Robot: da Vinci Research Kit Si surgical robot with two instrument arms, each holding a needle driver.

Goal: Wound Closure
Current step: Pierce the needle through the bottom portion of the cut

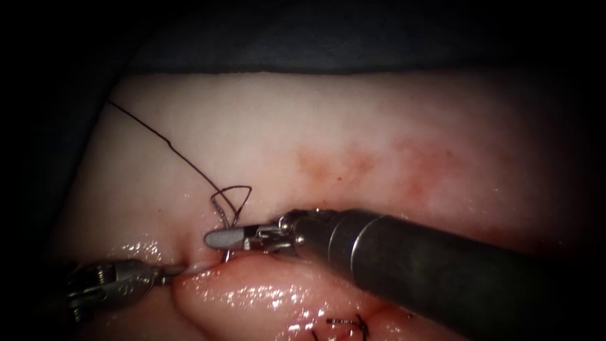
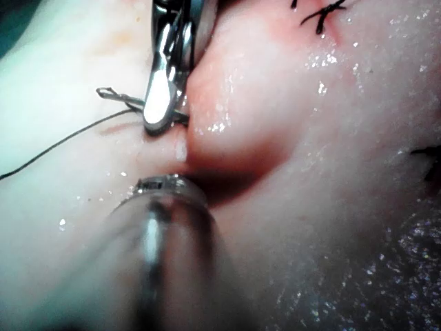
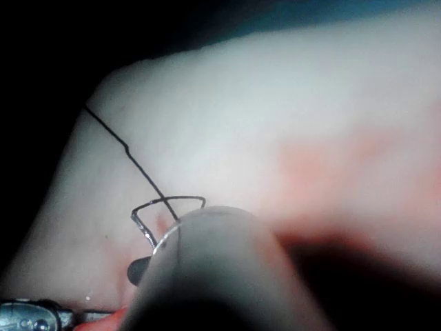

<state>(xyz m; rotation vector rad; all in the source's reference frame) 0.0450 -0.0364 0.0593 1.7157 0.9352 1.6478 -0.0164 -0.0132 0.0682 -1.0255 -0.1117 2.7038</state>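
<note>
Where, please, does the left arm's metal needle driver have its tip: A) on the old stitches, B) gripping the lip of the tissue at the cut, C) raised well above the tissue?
B: the left arm's needle driver has its tip pinching the pale edge of the pink pork tissue at the cut.

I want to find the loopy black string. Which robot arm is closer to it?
Right. The right arm's tool sits just under the dark thread loop; the left arm's tool is lower, at the cut's left end.
</note>
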